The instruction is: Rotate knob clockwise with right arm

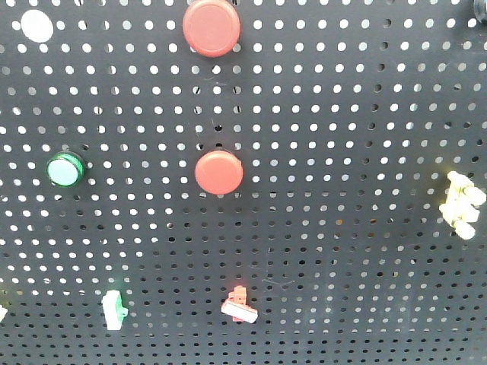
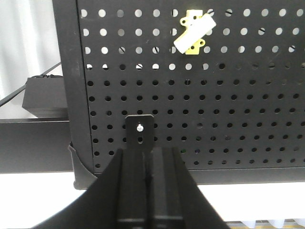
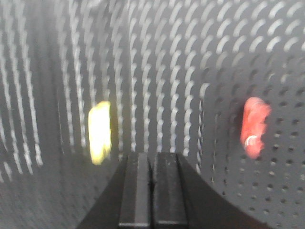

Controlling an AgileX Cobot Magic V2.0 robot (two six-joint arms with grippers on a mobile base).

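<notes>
A black pegboard (image 1: 342,114) fills the front view; neither gripper shows there. A pale yellow-and-white fitting (image 1: 462,204) sits at its right edge, and I cannot tell whether it is the knob. The right wrist view is motion-blurred: my right gripper (image 3: 152,160) is shut with nothing between its fingers and stands short of the board. A yellow blur (image 3: 100,131) lies up-left of it and a red fitting (image 3: 255,126) to its right. My left gripper (image 2: 145,155) is shut and empty, low before the board, beneath a white bar on a yellow plate (image 2: 193,31).
The board carries two red push buttons (image 1: 211,26) (image 1: 219,172), a green button (image 1: 64,169), a white disc (image 1: 36,24), a white toggle (image 1: 114,309) and a red toggle (image 1: 240,305). A dark part (image 1: 479,7) shows at the top right corner. A black box (image 2: 45,95) stands left of the board.
</notes>
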